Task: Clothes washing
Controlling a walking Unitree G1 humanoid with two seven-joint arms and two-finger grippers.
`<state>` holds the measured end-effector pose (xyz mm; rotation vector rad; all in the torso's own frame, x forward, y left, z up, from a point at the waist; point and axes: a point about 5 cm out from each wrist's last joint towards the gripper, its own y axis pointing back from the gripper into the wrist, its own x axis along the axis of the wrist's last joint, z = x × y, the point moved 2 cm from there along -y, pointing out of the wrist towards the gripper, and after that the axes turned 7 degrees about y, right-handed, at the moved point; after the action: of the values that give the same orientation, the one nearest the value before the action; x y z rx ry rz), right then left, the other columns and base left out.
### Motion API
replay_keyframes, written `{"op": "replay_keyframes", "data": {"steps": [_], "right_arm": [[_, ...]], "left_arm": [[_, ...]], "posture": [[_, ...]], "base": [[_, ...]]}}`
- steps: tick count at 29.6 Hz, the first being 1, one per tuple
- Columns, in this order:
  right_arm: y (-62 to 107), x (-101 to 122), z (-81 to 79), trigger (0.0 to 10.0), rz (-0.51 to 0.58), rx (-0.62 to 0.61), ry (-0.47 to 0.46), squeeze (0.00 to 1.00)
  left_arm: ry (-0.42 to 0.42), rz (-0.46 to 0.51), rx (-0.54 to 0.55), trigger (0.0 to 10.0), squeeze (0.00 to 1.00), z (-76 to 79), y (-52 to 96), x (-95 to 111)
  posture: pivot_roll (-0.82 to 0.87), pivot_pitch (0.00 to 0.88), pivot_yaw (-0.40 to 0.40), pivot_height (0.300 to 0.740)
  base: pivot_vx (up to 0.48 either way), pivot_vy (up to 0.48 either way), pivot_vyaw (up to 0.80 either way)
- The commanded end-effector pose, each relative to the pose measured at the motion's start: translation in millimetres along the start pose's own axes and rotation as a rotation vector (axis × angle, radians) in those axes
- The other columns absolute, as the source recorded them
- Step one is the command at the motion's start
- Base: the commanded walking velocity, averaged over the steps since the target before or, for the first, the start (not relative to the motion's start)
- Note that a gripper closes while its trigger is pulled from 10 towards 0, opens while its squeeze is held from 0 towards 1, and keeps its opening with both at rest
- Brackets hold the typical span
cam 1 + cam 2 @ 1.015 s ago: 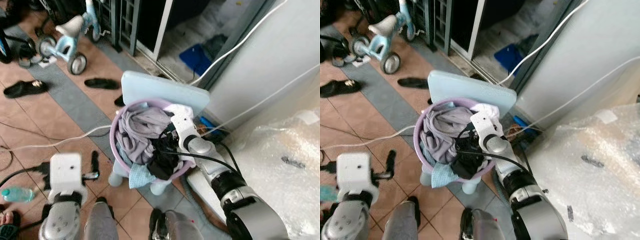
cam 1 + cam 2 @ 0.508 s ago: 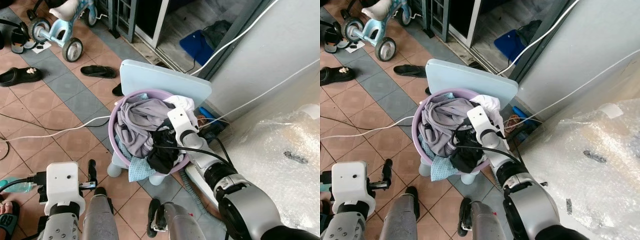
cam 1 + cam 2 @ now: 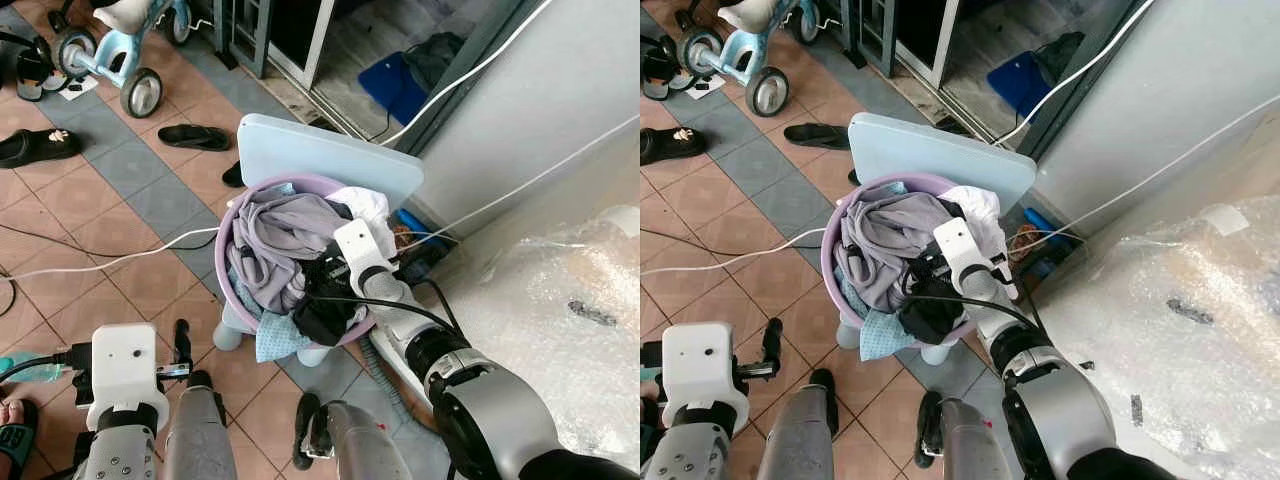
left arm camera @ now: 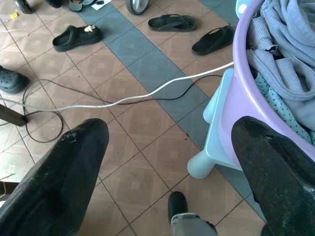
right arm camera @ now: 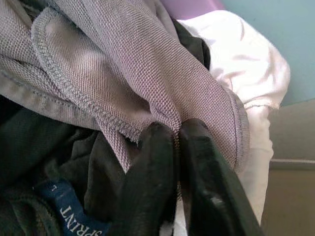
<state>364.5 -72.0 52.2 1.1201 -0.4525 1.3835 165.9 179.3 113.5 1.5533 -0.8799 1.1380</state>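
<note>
A lavender basin heaped with clothes stands on a light blue child's chair. On top lies a grey garment, with a white piece behind it, a black garment in front and a teal dotted cloth hanging over the rim. My right arm reaches into the basin. In the right wrist view the right gripper is shut on a fold of the grey garment. My left gripper is open and holds nothing, high over the tiled floor beside the basin.
A white cable runs across the tiles to the chair. A tricycle, a sandal and a black clog lie to the far left. A bubble-wrapped bulk and a wall close off the right. An open doorway is behind the chair.
The whole picture has shifted with the camera. My right gripper has stayed in the basin's clothes, and the left arm sits lower in the picture than a second ago.
</note>
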Motion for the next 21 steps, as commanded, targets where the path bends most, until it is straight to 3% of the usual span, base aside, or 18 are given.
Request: {"op": "replay_keyframes", "data": {"steps": [1,10,13,19,21], "right_arm": [[0.9,-9.6,3.5,0.0,-0.037,-0.010,-0.010,0.00],[-1.1,-4.0,10.2,0.0,-0.016,0.017,-0.084,0.00],[-1.0,16.0,21.6,0.0,0.128,0.110,-0.064,0.00],[5.2,37.2,37.2,0.0,0.290,0.200,-0.028,0.00],[15.5,47.8,54.3,0.0,0.385,0.201,-0.039,0.00]], "left_arm": [[-0.002,-0.010,-0.001,10.0,0.00,-0.2,2.3,-1.0],[-0.004,0.010,-0.008,10.0,0.00,2.2,-10.2,1.5],[-0.001,0.065,-0.012,10.0,0.00,9.6,-28.3,11.0],[-0.033,0.107,-0.022,10.0,0.00,15.6,-48.5,22.6],[-0.044,0.134,-0.028,10.0,0.00,17.1,-57.6,29.6]], "posture": [[0.23,0.304,-0.239,0.740],[0.20,0.256,-0.229,0.740],[0.18,0.193,-0.205,0.740],[0.16,0.136,-0.173,0.740],[0.14,0.103,-0.164,0.740]], "base": [[0.000,0.000,0.00],[0.000,0.000,0.00],[0.000,0.000,0.00],[0.000,0.000,0.00],[0.000,0.000,0.00]]}}
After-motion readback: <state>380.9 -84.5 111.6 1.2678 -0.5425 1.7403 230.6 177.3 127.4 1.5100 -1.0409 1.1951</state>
